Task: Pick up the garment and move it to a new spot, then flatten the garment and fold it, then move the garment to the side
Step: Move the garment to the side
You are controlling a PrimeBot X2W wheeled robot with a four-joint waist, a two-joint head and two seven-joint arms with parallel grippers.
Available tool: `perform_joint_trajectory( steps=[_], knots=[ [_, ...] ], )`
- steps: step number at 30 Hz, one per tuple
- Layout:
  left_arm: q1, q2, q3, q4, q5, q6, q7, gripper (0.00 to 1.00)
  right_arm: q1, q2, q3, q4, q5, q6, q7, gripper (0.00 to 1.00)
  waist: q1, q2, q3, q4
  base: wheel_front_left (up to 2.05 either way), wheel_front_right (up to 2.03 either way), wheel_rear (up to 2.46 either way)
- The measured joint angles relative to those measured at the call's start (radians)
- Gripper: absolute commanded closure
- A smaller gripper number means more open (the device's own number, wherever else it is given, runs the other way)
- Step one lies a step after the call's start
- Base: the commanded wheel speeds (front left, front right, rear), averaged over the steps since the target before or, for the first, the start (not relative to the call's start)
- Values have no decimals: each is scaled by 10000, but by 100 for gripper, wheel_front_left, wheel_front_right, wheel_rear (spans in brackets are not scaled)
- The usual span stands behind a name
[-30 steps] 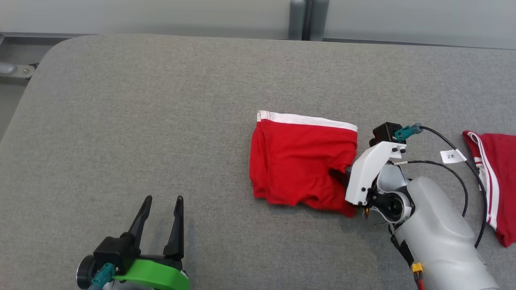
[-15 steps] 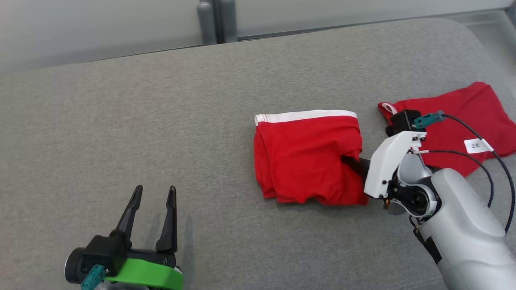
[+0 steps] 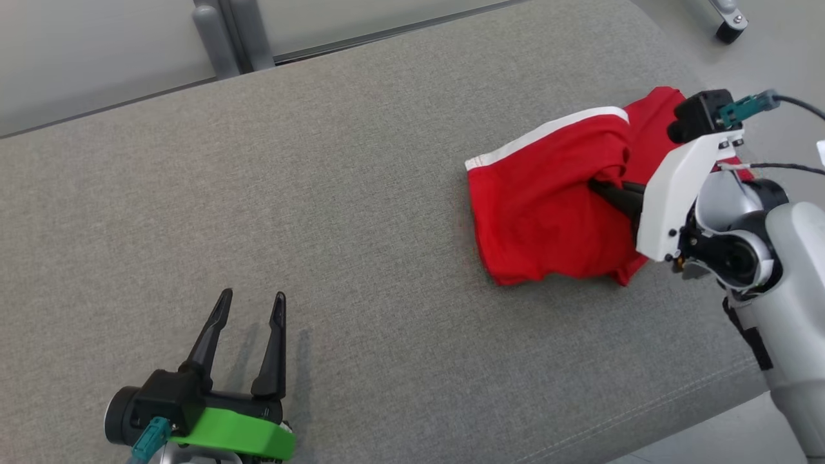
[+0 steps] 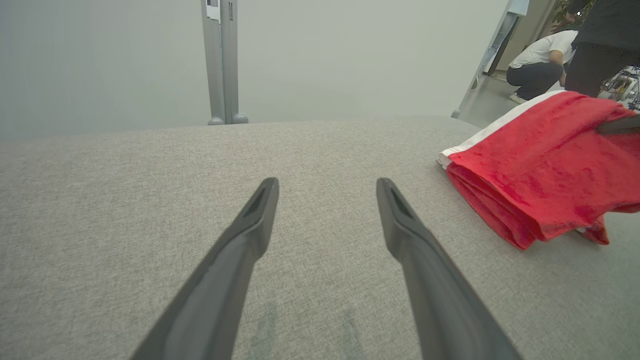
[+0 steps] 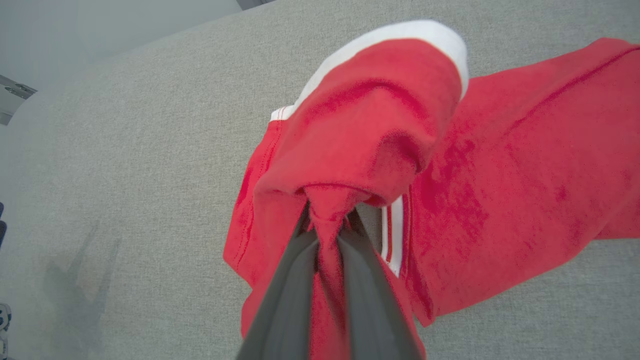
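Observation:
The garment (image 3: 548, 206), red with a white waistband, is folded and partly raised off the grey padded table (image 3: 322, 193) at the right. My right gripper (image 3: 596, 185) is shut on a bunch of its right edge. In the right wrist view the fingers (image 5: 290, 280) pinch the red cloth of the garment (image 5: 360, 125), which hangs draped over the tips of my right gripper (image 5: 328, 212). My left gripper (image 3: 252, 295) rests open and empty low at the left, far from the garment. In the left wrist view my left gripper (image 4: 327, 182) points along the table, with the garment (image 4: 540, 165) at its right.
A second red garment (image 5: 525, 165) with white stripes lies flat just beyond the held one, near the table's far right corner (image 3: 657, 106). The table's rounded front-right edge (image 3: 709, 386) is close to my right arm. Two people (image 4: 540, 65) are in the background.
The head camera has turned right. My right gripper has raised the garment's right edge and carried it right, up to the second red garment. The left gripper has also moved across the table.

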Motion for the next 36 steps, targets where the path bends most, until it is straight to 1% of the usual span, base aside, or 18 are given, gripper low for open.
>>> perform_joint_trajectory(
  steps=[4, 7, 11, 15, 17, 21, 22, 25, 29, 31, 32, 33, 34, 35, 36],
  knots=[
    [-3, 73, 31, -21, -23, 0, 0, 0, -293, -541, -328, -483, -119, 0, 1055, 100, 0, 0, 114, 189, 0, 0, 0],
    [-111, 207, -109, -4, -44, 0, -2, 0, -635, -775, -694, -284, -470, 0, 1672, 100, 0, 0, 242, 353, 0, 0, 0],
    [-456, 213, -278, 17, -125, -2, 0, 0, -1044, -1256, -928, 104, -1174, 0, 2140, 100, 0, 0, 407, 685, 0, 0, 0],
    [-584, 167, -320, 54, -157, -2, -2, 0, -1112, -1793, -786, 178, -1488, 0, 2600, 100, 0, 0, 566, 1081, 0, 0, 0],
    [-589, 142, -349, 63, -184, -2, 0, 0, -1110, -2178, -665, 157, -1712, 4, 2696, 100, 0, 0, 648, 1274, 0, 0, 0],
    [-599, 86, -393, 79, -224, -2, 0, 0, -991, -2788, -683, 328, -2265, 4, 2288, 100, 0, 0, 819, 1607, 0, 0, 0],
    [-599, 86, -393, 79, -224, -2, 0, 0, -991, -2788, -683, 328, -2265, 4, 2288, 100, 0, 0, 819, 1607, 0, 0, 0],
    [-652, 67, -462, 109, -234, -2, 0, 0, -782, -3035, -911, 828, -2823, 6, 1662, 100, 0, 0, 925, 1822, 0, 0, 0],
    [-698, 56, -451, 117, -251, -2, 0, 0, -418, -2943, -1250, 1551, -3509, 6, 1007, 100, 0, 0, 1005, 2022, 0, 0, 0],
    [-698, 65, -435, 130, -251, -2, 0, 0, -299, -2759, -1475, 1873, -3935, 8, 527, 99, 0, 0, 1013, 2044, 0, 0, 0],
    [-697, 69, -435, 134, -251, -2, 0, 0, -254, -2621, -1655, 2011, -4192, 8, 182, 53, 0, 0, 1001, 2036, 0, 0, 0],
    [-696, 71, -435, 134, -247, -2, 0, 0, -244, -2466, -1839, 2173, -4429, 8, -115, 0, 0, 0, 992, 2024, 0, 0, 0],
    [-694, 73, -424, 132, -234, -2, 0, 0, -243, -2316, -2034, 2368, -4648, 8, -416, 0, 0, 0, 989, 2008, 0, 0, 0],
    [-687, 82, -393, 150, -222, -2, 0, 0, -202, -2013, -2196, 2675, -4966, 8, -892, 0, 0, 0, 960, 1973, 0, 0, 0],
    [-682, 81, -380, 157, -219, -2, 0, 0, -157, -1881, -2219, 2780, -5089, 8, -1024, 0, 0, 0, 928, 1955, 0, 0, 0]
  ],
)
